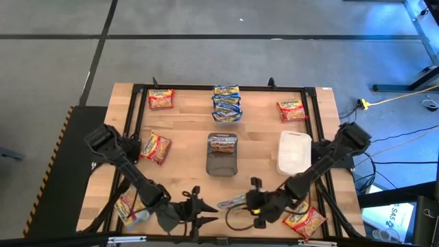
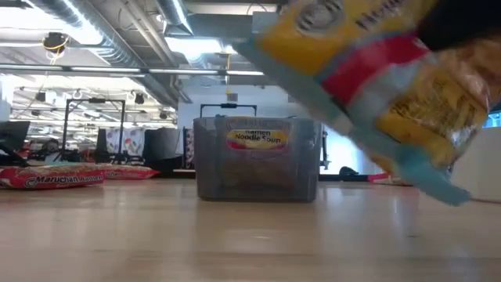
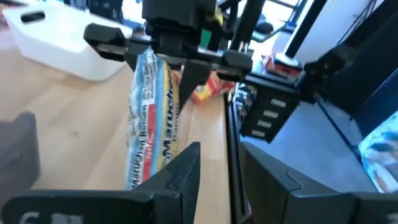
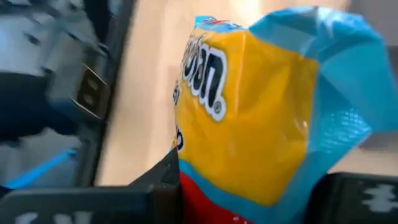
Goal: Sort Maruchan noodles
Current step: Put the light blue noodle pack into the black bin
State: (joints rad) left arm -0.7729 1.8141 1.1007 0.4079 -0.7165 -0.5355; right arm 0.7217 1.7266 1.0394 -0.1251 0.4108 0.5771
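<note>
the right gripper (image 1: 241, 202) hangs over the near edge of the worktop (image 1: 185, 154), its fingers clamped on a yellow and blue noodle packet (image 4: 249, 124) held clear of the wood. the left gripper (image 1: 206, 209) waits just beside it, fingers parted and empty. other packets lie scattered around a dark mesh basket (image 1: 222, 155) at the centre and a white tub (image 1: 293, 152).

Even, bright ceiling light; shadows on the table (image 1: 185, 130) stay soft. Close-up, the noodle packet (image 2: 376, 86) is blurred, perhaps by motion, as in both wrist views. Window glare whitens the far room.
</note>
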